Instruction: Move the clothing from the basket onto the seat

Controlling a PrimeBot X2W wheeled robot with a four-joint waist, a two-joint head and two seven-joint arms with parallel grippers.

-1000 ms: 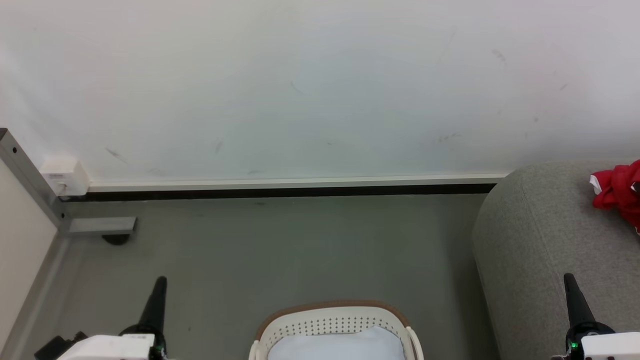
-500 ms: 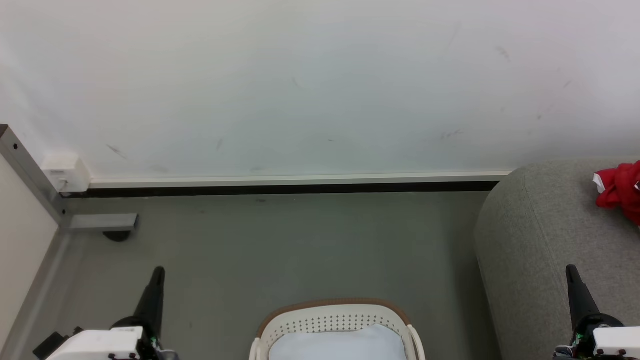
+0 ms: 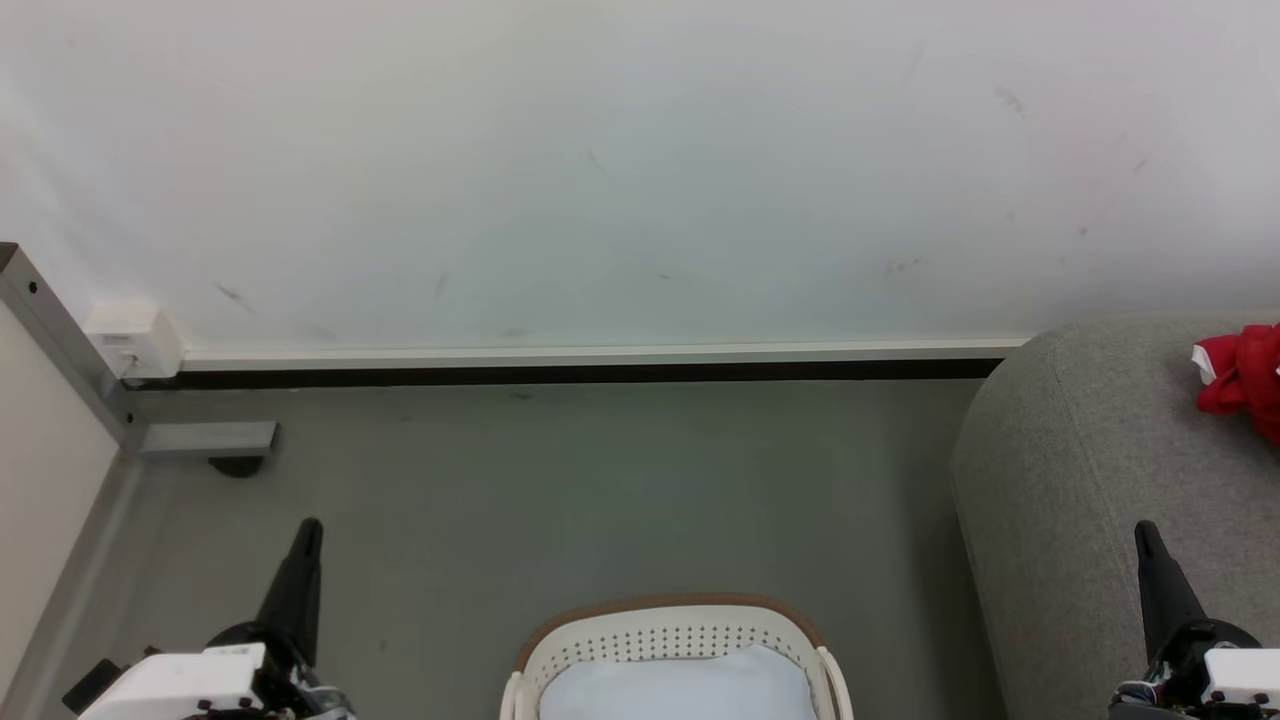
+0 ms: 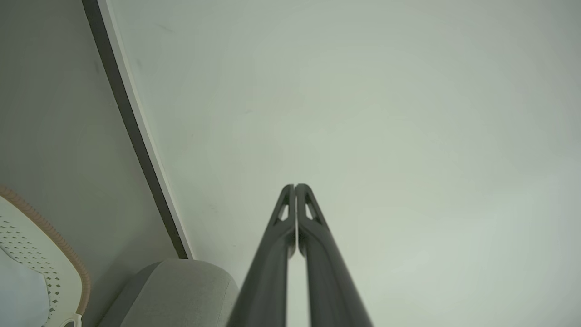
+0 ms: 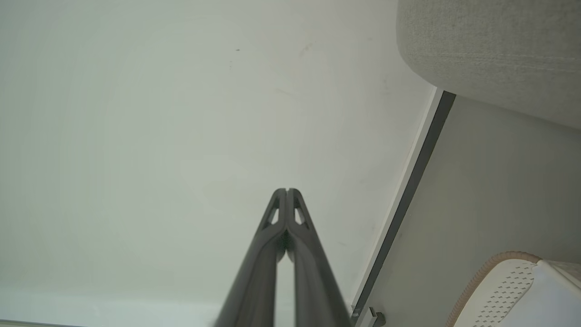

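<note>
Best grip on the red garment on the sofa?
Probably pinch the raised crumple of the red garment from straight above with the right tool. It lies bunched on the sofa, so its folds stand up. Its right part is out of frame.

Left gripper (image 3: 308, 530), left of the basket (image 3: 680, 625): long dark tapered fingers (image 3: 293, 595), white screwed wrist block (image 3: 175, 685). Right gripper (image 3: 1146, 532) matches, thin wires (image 3: 1133, 690) showing.

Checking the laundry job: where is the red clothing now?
In the head view the red clothing lies on the grey sofa at the far right edge, beyond the right pincer and apart from the basket at bottom centre.
</note>
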